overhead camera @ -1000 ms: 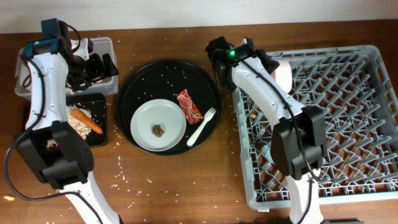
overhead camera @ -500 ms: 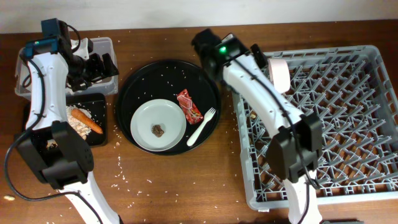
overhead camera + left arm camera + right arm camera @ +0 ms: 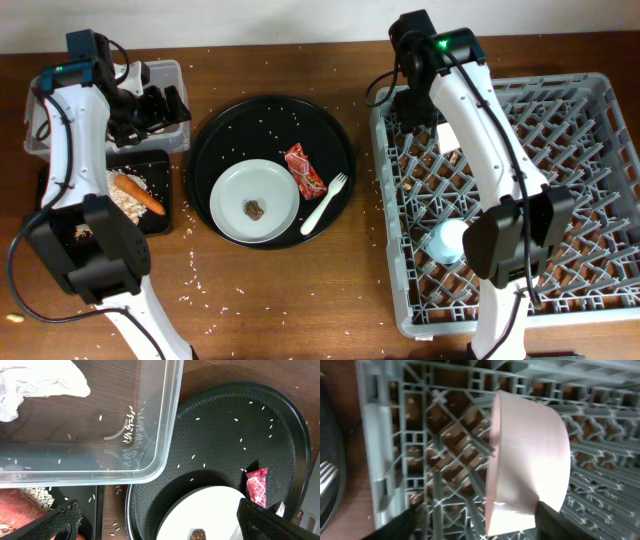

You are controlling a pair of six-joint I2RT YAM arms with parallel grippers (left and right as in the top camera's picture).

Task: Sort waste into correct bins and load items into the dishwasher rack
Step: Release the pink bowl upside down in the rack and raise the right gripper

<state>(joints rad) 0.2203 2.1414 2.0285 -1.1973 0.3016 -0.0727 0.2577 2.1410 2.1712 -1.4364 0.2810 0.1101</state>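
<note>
The left gripper (image 3: 165, 112) hangs with jaws spread wide, the clear plastic rectangular tub (image 3: 167, 425) below it holding the crumpled white napkin (image 3: 40, 382), sorted as waste. The right gripper (image 3: 479, 512) stands with jaws apart around the pale pinkish-white bowl (image 3: 530, 460), propped on edge between pegs of the grey plastic dishwasher rack (image 3: 380, 460) beneath, probably to drain; blur hides any contact.

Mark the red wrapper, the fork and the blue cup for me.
red wrapper (image 3: 305, 171), overhead view, its middle.
fork (image 3: 322, 205), overhead view, mid-handle.
blue cup (image 3: 446, 241), overhead view, middle of its visible part.
</note>
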